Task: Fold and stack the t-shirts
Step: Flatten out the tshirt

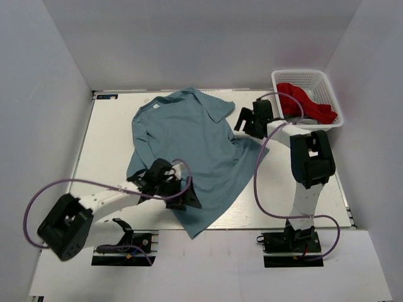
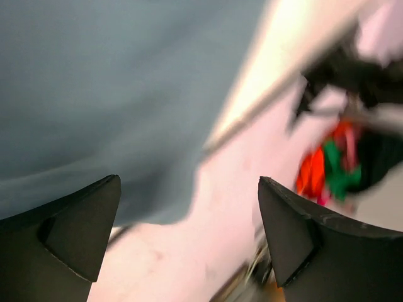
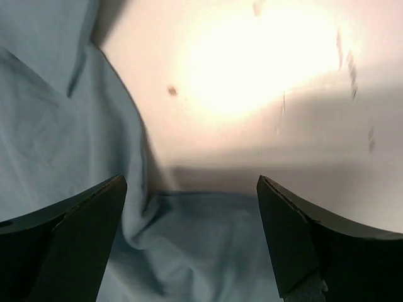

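Observation:
One grey-blue t-shirt [image 1: 189,141] lies spread and rumpled on the white table [image 1: 113,145], collar at the far side. My left gripper [image 1: 187,195] hovers over the shirt's near hem, open and empty. In the blurred left wrist view the shirt [image 2: 94,82] fills the upper left, and bare table lies between the open jaws of that gripper [image 2: 189,181]. My right gripper [image 1: 241,123] is open by the shirt's right sleeve. In the right wrist view, folded shirt cloth [image 3: 195,251] lies below and between the open jaws of that gripper [image 3: 191,179], not held.
A white lattice basket [image 1: 334,94] stands at the far right corner with a red garment [image 1: 305,104] in it. Grey walls close in the table on three sides. The right arm's base and wires [image 2: 334,163] show in the left wrist view.

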`<action>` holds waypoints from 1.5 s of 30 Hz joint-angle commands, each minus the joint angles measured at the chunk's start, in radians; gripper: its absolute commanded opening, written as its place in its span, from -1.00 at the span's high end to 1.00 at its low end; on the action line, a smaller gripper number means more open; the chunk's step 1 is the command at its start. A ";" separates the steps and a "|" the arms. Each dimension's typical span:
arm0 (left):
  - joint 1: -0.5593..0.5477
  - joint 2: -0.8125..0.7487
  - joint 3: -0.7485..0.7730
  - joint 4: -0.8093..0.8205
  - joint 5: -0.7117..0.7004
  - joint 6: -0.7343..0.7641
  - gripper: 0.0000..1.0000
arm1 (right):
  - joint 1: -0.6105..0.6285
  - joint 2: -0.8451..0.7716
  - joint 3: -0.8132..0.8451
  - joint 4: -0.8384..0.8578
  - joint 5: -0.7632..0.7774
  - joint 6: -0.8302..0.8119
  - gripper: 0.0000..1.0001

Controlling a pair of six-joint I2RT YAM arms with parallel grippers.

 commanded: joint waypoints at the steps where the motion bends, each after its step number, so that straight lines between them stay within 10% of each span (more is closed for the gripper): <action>1: -0.098 0.084 0.228 0.104 0.187 0.152 -1.00 | 0.014 -0.059 0.100 -0.005 0.032 -0.144 -0.81; 4: -0.109 0.149 0.409 -0.018 0.063 0.265 -1.00 | 0.015 -0.206 0.041 -0.007 0.033 -0.201 -0.81; 10: -0.069 0.242 0.653 -0.199 -0.715 0.277 -1.00 | 0.102 -0.523 -0.225 -0.081 0.004 -0.170 -0.81; 25: 0.323 1.017 1.390 -0.411 -0.991 0.307 -1.00 | 0.325 -0.501 -0.556 -0.001 -0.157 -0.014 -0.81; 38: 0.457 0.878 0.963 -0.449 -0.878 0.154 -1.00 | 0.000 -0.158 -0.301 -0.106 -0.105 0.002 -0.81; 45: 0.377 0.455 0.464 -0.186 -0.303 0.183 -1.00 | -0.100 0.100 0.189 -0.277 -0.070 -0.122 -0.81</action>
